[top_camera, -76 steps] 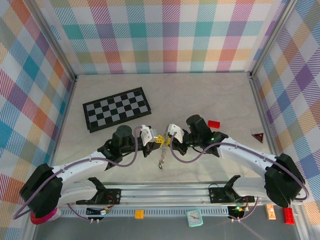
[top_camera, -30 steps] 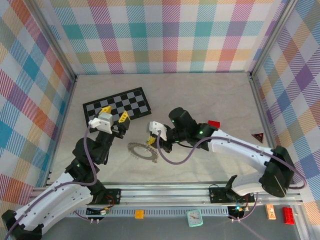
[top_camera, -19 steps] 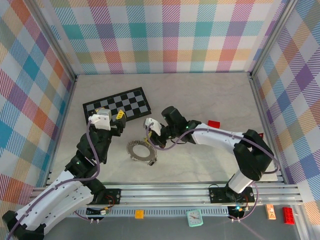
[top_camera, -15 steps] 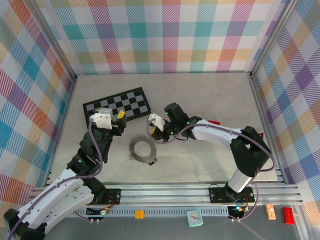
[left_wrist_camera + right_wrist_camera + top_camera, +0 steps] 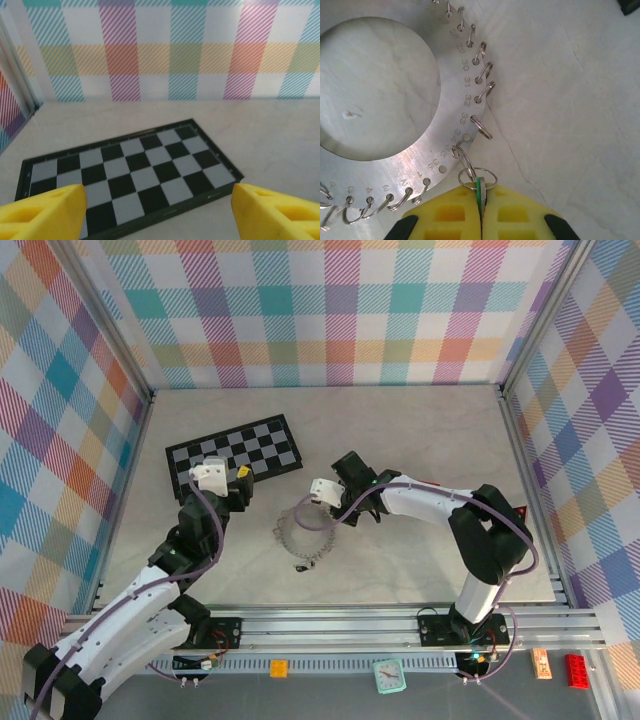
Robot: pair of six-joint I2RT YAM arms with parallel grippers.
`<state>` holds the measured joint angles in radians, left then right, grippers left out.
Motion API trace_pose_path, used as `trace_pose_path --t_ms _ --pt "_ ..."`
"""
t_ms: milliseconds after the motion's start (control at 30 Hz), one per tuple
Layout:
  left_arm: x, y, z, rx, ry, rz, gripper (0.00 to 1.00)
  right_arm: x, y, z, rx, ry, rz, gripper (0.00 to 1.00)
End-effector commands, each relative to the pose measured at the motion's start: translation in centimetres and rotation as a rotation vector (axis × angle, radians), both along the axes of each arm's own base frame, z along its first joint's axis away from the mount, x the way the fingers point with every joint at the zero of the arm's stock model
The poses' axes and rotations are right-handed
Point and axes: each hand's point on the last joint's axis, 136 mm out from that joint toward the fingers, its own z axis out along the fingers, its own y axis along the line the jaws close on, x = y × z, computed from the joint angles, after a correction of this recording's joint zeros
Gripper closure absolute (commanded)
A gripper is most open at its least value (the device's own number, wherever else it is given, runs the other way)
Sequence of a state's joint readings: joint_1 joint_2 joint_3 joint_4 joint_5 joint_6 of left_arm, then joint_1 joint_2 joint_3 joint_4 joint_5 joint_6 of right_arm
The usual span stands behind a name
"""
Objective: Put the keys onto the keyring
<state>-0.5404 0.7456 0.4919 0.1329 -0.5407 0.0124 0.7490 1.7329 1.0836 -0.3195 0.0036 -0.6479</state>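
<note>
At keyring (image 5: pixel 454 95) rim, I logged right gripper (image 5: pixel 480 210) pinching green key (image 5: pixel 479 190); left gripper (image 5: pixel 157 202) had withdrawn, spread empty, leaving threading one-handed.

key (image 5: pixel 479 193): all but a green sliver hidden between pads (image 5: pixel 451 216) | keyring (image 5: pixel 453 115): cut by top, left edges | chessboard (image 5: pixel 142 167): near-left corner behind fingertip (image 5: pixel 46 212)

Left gripper (image 5: pixel 159 212) agape — right gripper (image 5: pixel 480 207) pinched

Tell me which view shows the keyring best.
Right wrist: the keyring is close up, its numbered holes and small loops sharp, the right end effector pinching a green key at its rim. Top external shows it small. Left wrist faces the chessboard.
</note>
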Motion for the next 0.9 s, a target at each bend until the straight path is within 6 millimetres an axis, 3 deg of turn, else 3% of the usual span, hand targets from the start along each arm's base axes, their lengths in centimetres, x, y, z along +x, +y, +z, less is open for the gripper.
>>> trace_pose_path --t_ms 0,133,200,333,400,533,667,767,867 --pt "0.5 0.8 -0.8 -0.025 -0.001 0.043 0.24 0.3 -2.2 -0.8 -0.125 -0.054 0.013 0.9" --pt "0.9 1.4 -2.0 -0.011 0.021 0.07 0.22 0.5 -3.9 -2.2 -0.226 -0.069 0.004 0.88" --pt "1.0 1.7 -2.3 -0.006 0.027 0.081 0.15 0.5 -4.3 -2.7 -0.25 -0.073 0.002 0.85" --pt "1.1 2.6 -2.9 0.007 0.031 0.118 0.01 0.5 -4.7 -2.8 -0.25 -0.09 -0.008 0.68" --pt "1.3 3.2 -3.1 0.011 0.027 0.141 0.0 1.2 -5.1 -2.0 -0.206 -0.116 -0.069 0.64" --pt "2.1 4.8 -4.7 0.028 0.04 0.21 0.0 2.4 -7.2 2.9 0.059 -0.111 -0.291 0.58" --pt "3.3 5.8 -5.7 0.058 0.033 0.25 0.01 4.4 -12.7 7.3 0.299 -0.252 -0.57 0.49" --pt "4.4 6.3 -6.9 0.092 0.056 0.265 0.02 5.9 -19.3 8.2 0.399 -0.409 -0.838 0.45" --pt "5.5 6.2 -8.4 0.108 0.079 0.252 0.02 6.6 -24.4 7.6 0.518 -0.474 -1.03 0.45"
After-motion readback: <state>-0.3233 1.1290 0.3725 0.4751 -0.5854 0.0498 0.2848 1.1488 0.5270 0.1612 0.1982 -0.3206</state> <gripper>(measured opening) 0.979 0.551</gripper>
